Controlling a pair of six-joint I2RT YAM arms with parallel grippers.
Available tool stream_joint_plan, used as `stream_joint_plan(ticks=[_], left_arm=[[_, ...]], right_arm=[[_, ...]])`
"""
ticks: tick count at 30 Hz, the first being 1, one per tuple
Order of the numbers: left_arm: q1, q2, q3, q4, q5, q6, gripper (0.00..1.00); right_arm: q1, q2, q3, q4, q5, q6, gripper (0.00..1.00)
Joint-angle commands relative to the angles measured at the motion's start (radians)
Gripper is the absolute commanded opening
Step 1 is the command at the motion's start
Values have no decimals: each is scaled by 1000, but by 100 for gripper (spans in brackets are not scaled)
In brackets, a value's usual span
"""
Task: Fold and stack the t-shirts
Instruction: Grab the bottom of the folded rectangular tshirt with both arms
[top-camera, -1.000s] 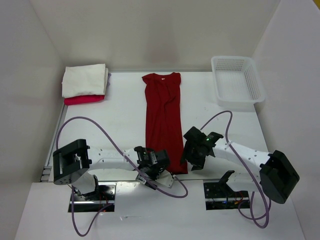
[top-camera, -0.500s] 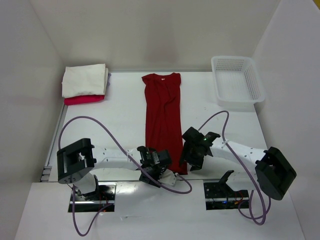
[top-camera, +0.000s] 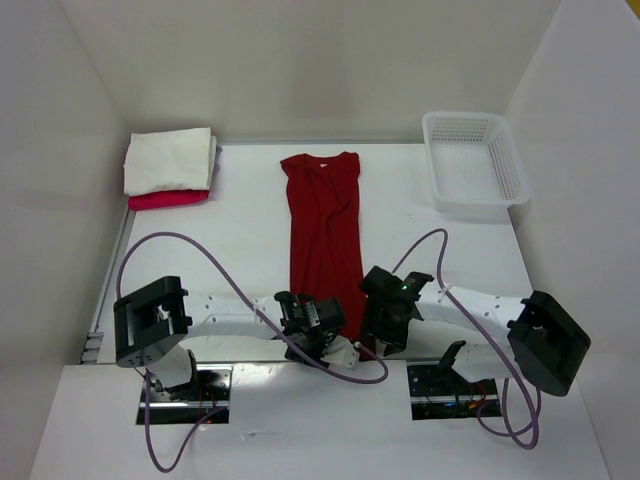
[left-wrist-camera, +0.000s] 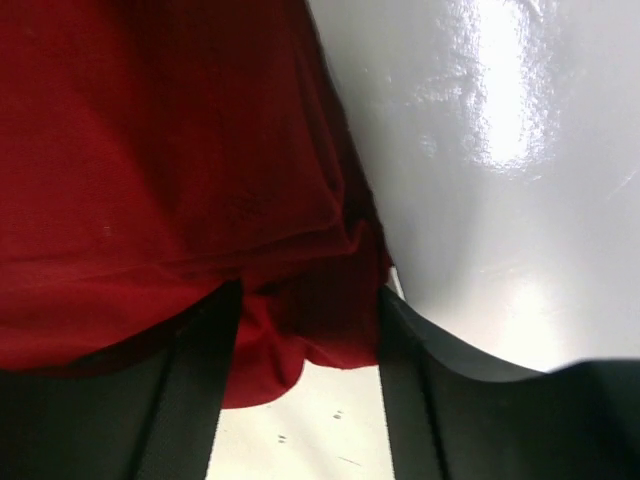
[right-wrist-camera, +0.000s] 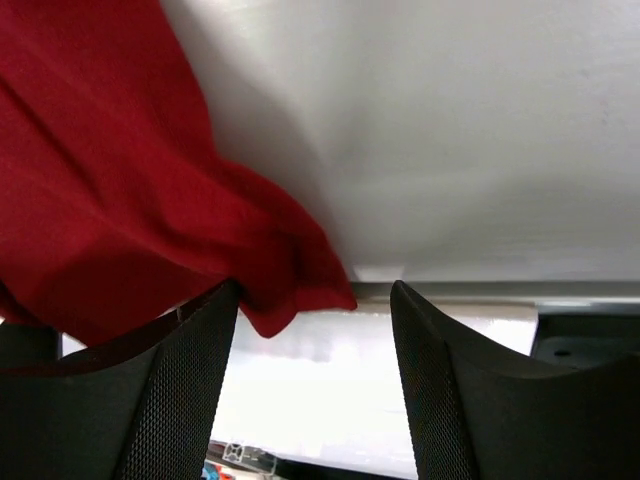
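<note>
In the middle of the overhead view, the dark red shirt (top-camera: 325, 240) lies as a narrow strip on the table (top-camera: 240, 230). Its long axis runs from top to bottom of the frame, collar toward the top and hem at the bottom, where the left gripper (top-camera: 318, 330) and right gripper (top-camera: 383, 325) sit at its two lower corners. The folded stack (top-camera: 168, 160) of white and pink shirts rests at upper left, well apart. In the left wrist view, the shirt (left-wrist-camera: 150, 150) fills the upper left and its hem corner bunches between the two fingers (left-wrist-camera: 150, 410), reaching from one to the other, but I cannot tell whether they are clamped on it. The risk is a pinch on only a thin fold, which would let the corner slide out on lifting. In the right wrist view, the shirt (right-wrist-camera: 100, 180) comes in from the upper left, its corner between fingers (right-wrist-camera: 470, 400) that stand apart, with a gap on the right. So shallow a bite could miss the hem, leaving one corner to rise alone and skew the strip.
</note>
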Motion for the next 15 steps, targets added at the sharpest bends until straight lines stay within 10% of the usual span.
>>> stream_joint_plan(ticks=[1,9,15], left_arm=[[1,2,-17,12,7,4,64],[1,-33,-56,-20,-11,67,65],[1,19,-56,-20,39,77,37]], right_arm=[[8,-64,34,-60,24,26,68],[17,-38,1,-29,-30,27,65],[17,40,-31,47,-74,8,59]])
